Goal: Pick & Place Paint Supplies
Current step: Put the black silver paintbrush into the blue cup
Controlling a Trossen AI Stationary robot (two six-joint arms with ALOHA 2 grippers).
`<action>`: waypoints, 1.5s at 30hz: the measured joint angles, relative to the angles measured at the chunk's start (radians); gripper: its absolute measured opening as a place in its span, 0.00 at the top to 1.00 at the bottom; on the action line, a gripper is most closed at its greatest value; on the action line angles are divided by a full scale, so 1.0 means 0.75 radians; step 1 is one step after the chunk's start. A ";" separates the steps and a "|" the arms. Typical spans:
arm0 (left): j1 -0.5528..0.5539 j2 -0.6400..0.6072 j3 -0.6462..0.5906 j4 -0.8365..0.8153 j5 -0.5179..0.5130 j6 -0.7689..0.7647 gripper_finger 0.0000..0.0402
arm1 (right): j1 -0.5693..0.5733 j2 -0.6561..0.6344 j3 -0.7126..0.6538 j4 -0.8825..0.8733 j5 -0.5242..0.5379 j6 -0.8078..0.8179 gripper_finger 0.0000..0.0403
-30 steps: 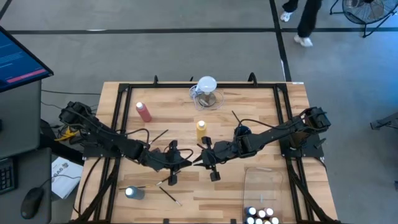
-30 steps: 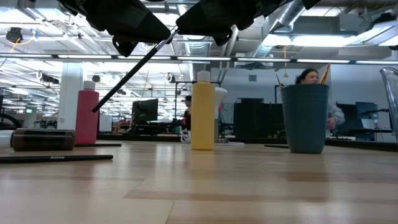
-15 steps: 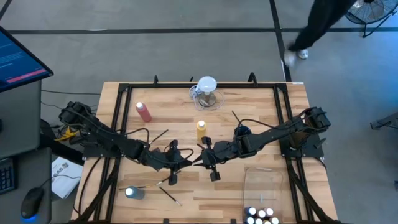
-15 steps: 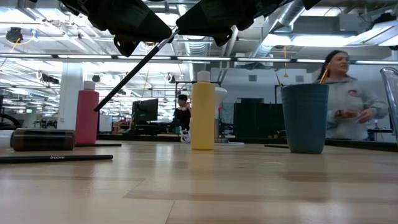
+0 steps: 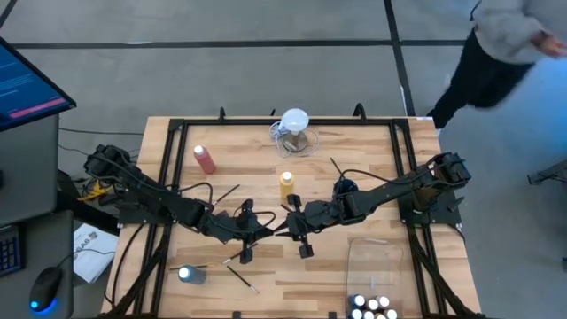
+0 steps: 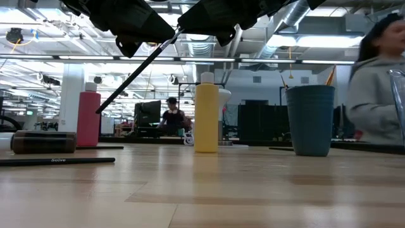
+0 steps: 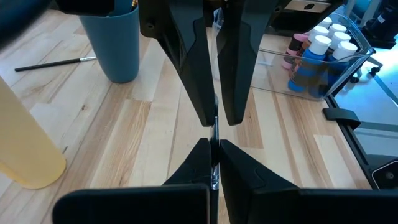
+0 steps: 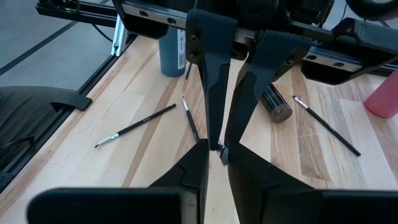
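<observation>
The right hand (image 8: 216,151) fills the 6 o'clock edge, its two dark fingers (image 8: 194,163) nearly together on a thin paintbrush tip (image 8: 217,147). Directly opposite, coming from 12 o'clock, the left hand (image 8: 225,118) has its own fingers pinched on the same brush. On the wooden surface (image 8: 155,149) lie three more dark paintbrushes: one (image 8: 135,126) slanting at 9 o'clock, one (image 8: 190,119) just beside the left hand's finger, one (image 8: 325,125) at 3 o'clock. A dark cylinder (image 8: 275,104) lies near 2 o'clock, a blue bottle (image 8: 170,53) stands toward 11 o'clock, and a pink-red bottle (image 8: 384,98) shows at the 3 o'clock edge.
</observation>
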 joint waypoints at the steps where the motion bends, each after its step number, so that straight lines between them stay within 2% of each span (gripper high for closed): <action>1: 0.000 0.000 0.000 0.000 0.000 0.000 1.00 | 0.000 0.000 0.000 0.000 0.000 0.000 0.87; 22: 0.002 0.000 0.000 0.021 0.001 0.010 1.00 | -0.001 0.000 0.000 -0.001 0.000 0.000 0.88; 30: 0.002 0.000 0.000 0.020 0.011 0.010 1.00 | -0.005 0.000 0.000 -0.011 0.000 -0.005 0.98; 45: -0.010 -0.014 0.000 0.004 0.011 0.004 0.97 | -0.010 0.000 0.000 -0.030 0.005 0.015 1.00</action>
